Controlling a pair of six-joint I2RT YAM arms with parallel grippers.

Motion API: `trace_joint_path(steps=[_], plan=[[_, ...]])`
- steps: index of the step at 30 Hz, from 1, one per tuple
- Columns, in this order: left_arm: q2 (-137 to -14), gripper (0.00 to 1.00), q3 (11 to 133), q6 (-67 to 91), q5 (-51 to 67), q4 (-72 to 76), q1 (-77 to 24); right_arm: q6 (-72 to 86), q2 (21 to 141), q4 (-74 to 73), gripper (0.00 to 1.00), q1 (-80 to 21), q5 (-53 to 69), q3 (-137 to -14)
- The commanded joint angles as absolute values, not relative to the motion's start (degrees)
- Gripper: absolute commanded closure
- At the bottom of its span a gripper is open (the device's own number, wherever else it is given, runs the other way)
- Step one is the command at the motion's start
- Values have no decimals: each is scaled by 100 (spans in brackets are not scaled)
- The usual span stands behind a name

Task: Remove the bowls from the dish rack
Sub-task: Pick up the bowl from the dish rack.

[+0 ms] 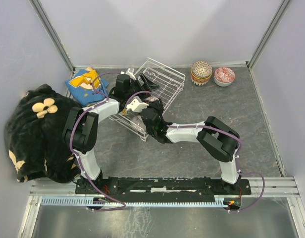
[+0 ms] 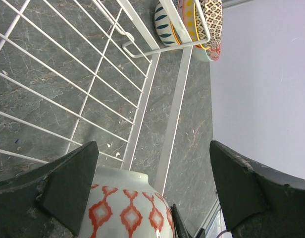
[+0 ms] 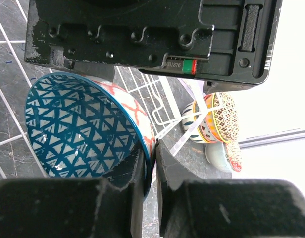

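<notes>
The white wire dish rack (image 1: 162,82) stands tilted at the table's centre back, and its grid fills the left half of the left wrist view (image 2: 93,74). My right gripper (image 3: 153,148) is shut on the rim of a bowl (image 3: 78,129) that has blue triangles inside and red diamonds outside, over the rack's middle. My left gripper (image 2: 153,148) is open, its fingers either side of the same bowl (image 2: 125,208), one finger close against it. A stack of patterned bowls (image 1: 201,73) and a single red-patterned bowl (image 1: 224,76) stand on the table at the back right.
A black plush with cream flowers (image 1: 38,129) lies at the left. A blue and yellow item (image 1: 85,82) sits behind it. Grey enclosure walls close off the back and sides. The stacked bowls show beyond the rack's corner (image 2: 192,25).
</notes>
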State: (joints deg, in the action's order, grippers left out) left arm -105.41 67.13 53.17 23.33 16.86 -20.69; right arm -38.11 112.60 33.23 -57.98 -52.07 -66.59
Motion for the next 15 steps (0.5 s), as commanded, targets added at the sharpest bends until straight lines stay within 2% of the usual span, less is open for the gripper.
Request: trace_joint_path(steps=[1,15], plan=[[-10582,1,7014,5603,2523,1912,-2234,-4407,11380,3420,99,-6011,-5210,-6621],[-10647,1,7119,5624,2530,1942,-2189,-4498,11403,3477,99,-5999,-5277,-6590]])
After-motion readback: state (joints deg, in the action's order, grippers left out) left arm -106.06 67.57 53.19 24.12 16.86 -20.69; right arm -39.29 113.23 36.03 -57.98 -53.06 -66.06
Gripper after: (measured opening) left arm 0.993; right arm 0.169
